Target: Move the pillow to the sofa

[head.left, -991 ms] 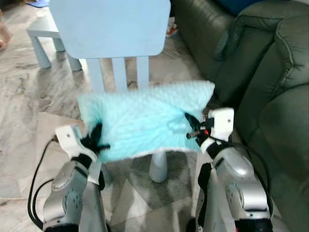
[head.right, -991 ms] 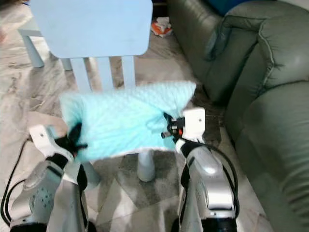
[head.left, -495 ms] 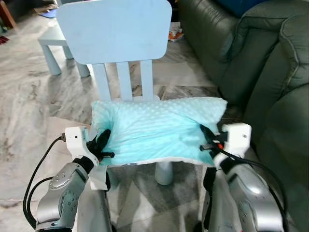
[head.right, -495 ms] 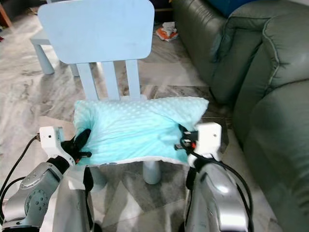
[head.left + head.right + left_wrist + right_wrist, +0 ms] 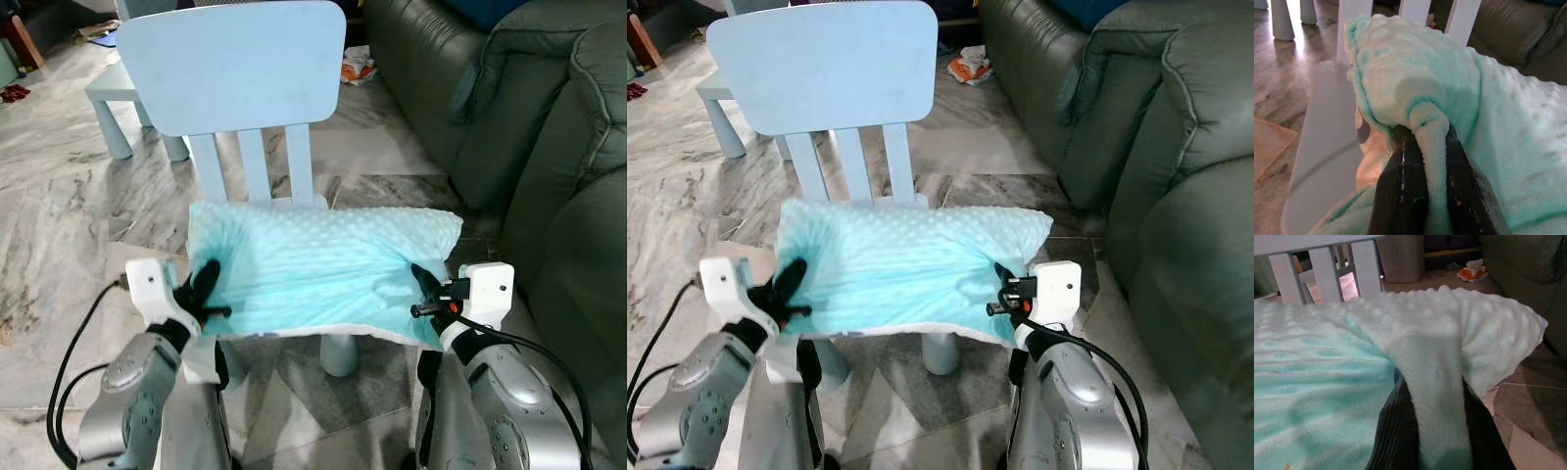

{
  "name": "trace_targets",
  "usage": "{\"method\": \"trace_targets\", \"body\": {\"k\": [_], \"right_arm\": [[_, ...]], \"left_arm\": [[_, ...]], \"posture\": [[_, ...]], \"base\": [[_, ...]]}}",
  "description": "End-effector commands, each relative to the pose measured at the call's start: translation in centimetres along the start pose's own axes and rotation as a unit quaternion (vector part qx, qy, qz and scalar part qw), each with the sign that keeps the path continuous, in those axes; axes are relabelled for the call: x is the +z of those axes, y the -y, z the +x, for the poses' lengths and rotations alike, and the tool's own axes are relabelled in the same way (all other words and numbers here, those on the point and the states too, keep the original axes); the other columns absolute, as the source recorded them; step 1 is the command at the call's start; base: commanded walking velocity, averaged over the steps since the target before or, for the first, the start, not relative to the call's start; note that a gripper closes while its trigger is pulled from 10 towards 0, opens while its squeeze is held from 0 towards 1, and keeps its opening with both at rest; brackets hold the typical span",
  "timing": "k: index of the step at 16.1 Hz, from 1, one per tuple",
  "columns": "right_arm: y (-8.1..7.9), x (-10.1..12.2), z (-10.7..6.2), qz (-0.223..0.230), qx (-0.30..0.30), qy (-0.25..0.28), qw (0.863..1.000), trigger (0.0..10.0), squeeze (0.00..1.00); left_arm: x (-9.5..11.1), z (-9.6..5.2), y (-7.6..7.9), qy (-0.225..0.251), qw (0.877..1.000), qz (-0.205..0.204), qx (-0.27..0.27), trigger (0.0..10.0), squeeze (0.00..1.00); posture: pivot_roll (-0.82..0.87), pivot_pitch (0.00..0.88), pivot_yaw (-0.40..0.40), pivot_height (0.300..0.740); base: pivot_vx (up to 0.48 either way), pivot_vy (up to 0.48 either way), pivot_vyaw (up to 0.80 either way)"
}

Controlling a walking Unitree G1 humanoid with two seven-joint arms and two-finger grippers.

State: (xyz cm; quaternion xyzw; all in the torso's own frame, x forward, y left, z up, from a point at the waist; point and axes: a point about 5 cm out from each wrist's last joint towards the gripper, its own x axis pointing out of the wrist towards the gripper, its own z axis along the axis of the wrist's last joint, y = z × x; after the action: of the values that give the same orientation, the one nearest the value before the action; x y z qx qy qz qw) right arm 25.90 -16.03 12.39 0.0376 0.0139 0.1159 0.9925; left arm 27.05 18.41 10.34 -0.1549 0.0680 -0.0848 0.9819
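Since a second ago the view has tilted so the chair's backrest sits lower and clearer, and our two grippers have moved a little down and to the right in the view along with the pillow (image 5: pixel 313 269), which is held up above the seat.

Starting at our left, the left gripper (image 5: pixel 204 286) has its two black fingers closed on a fold of the pillow's left edge; the left wrist view shows the fleece pinched tight between them. The pillow itself, mint green and dotted, is held up between our grippers above the seat of the pale blue chair (image 5: pixel 235 69), spanning it from side to side and overhanging at the near edge. At the pillow's right end our right gripper (image 5: pixel 423 291) is likewise clamped on a ridge of fabric, which the right wrist view shows bulging up between the fingers. Farther right stands the dark green sofa (image 5: pixel 549 137), close beside the chair.

To do this lift well, we judge that both arms should rise together and evenly, so neither pinch takes all the weight. The holds are on loose fabric, not the stuffing, so a slow lift higher above the seat before swinging right toward the sofa seems wise.
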Motion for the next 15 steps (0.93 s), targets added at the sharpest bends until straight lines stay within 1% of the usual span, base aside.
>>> {"method": "trace_targets", "body": {"k": [1, 5, 10, 11, 15], "right_arm": [[0.39, 1.66, 0.1, -0.009, -0.016, 0.031, 0.999, 10.0, 0.0], [0.38, 2.1, 0.42, -0.006, -0.017, 0.034, 0.999, 10.0, 0.0], [0.87, 2.51, 0.3, -0.003, -0.028, 0.041, 0.999, 10.0, 0.0], [1.13, 2.53, 0.21, -0.005, -0.035, 0.04, 0.999, 10.0, 0.0], [1.27, 2.58, 0.19, -0.006, -0.036, 0.039, 0.999, 10.0, 0.0]], "left_arm": [[0.47, -0.29, -0.67, 0.008, 0.999, 0.024, 0.019, 10.0, 0.0], [0.49, -0.02, -0.23, 0.012, 0.999, 0.029, 0.023, 10.0, 0.0], [0.1, -0.18, -0.03, 0.007, 0.999, 0.026, 0.019, 10.0, 0.0], [-0.01, -0.21, 0.04, 0.004, 1.0, 0.026, 0.017, 10.0, 0.0], [-0.2, -0.3, 0.04, 0.001, 1.0, 0.027, 0.017, 10.0, 0.0]], "posture": [[-0.12, 0.0, 0.061, 0.36], [-0.12, 0.0, 0.054, 0.36], [-0.13, 0.0, 0.053, 0.36], [-0.13, 0.0, 0.053, 0.375], [-0.13, 0.0, 0.048, 0.42]], "base": [[0.0, 0.0, 0.0], [0.0, 0.0, 0.0], [0.0, 0.0, 0.0], [0.0, 0.0, 0.0], [0.0, 0.0, 0.0]]}}
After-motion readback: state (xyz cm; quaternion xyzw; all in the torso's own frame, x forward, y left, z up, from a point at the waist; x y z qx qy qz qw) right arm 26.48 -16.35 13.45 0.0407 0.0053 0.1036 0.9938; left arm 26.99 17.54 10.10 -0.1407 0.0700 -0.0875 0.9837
